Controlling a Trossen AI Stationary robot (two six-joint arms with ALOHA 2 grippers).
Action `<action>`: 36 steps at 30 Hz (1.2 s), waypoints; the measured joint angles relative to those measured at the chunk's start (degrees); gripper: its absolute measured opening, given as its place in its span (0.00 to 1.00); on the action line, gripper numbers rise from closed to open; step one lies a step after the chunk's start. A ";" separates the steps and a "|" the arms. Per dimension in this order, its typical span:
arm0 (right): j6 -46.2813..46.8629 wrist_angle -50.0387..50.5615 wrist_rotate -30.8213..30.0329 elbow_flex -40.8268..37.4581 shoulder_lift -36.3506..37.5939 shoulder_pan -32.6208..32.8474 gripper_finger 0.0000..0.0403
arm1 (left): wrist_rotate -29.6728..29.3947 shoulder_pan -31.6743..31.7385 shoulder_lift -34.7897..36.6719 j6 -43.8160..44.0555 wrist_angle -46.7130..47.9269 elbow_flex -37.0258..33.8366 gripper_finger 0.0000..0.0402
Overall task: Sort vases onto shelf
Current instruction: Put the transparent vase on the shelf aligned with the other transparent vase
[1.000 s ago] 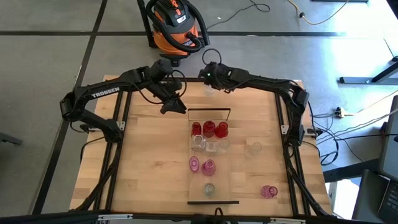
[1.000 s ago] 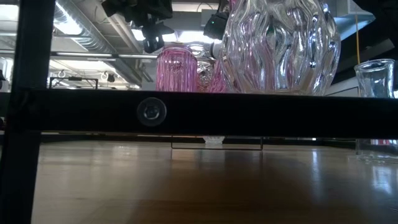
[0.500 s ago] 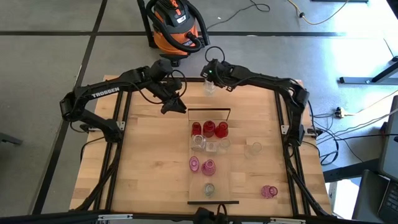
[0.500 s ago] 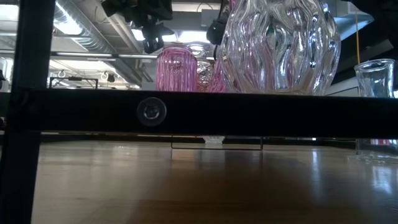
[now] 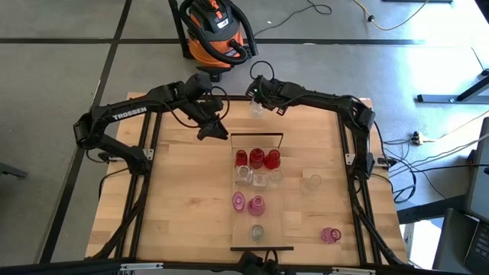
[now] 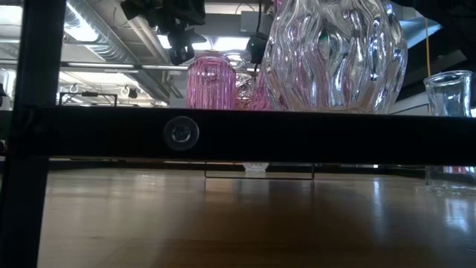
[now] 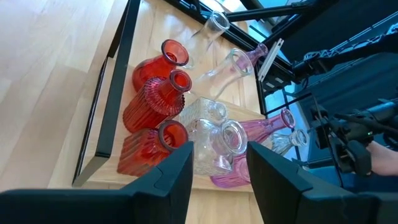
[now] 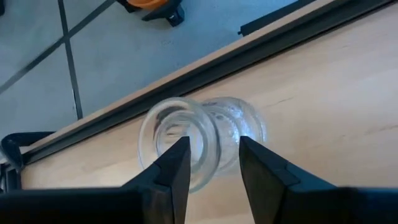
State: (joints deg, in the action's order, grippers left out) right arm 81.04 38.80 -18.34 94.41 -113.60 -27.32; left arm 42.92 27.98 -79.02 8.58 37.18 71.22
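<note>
The right gripper (image 5: 257, 101) sits at the far edge of the table (image 5: 183, 206), its two dark fingers (image 8: 171, 174) spread a little apart with a clear vase (image 8: 199, 140) just past their tips; whether they touch the glass cannot be made out. That vase is small, round-bodied and colourless, its wide ringed mouth turned up at the wrist camera, so it stands upright. The left gripper (image 5: 216, 131) hangs near the shelf's far end with its fingers narrowly parted and nothing between them. The shelf (image 5: 284, 226), a pale plank, runs lengthwise away from the front edge, carrying three red vases (image 5: 257, 159) in a row, then clear and pink ones. From the low view its black frame hides most bases.
</note>
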 joint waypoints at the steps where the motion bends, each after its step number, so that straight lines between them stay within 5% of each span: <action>1: 0.02 0.02 0.13 0.00 -0.02 -0.15 0.31 | 0.00 -0.01 0.00 -0.02 0.09 0.00 0.36; 9: 0.08 -0.01 1.67 0.00 -0.97 -0.53 0.29 | -0.02 0.00 0.00 -0.20 0.19 0.00 0.36; 21: -1.00 -2.55 4.62 0.13 -2.16 0.13 0.03 | -0.02 0.01 0.00 -1.06 0.40 0.00 0.36; 36: -8.65 3.42 6.42 0.45 1.89 3.31 0.03 | -0.68 0.01 0.00 -4.68 1.30 0.00 0.36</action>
State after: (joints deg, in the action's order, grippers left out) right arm 72.39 42.23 -11.92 94.86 -111.71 -24.00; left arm 42.24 27.99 -79.02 3.90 38.47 71.22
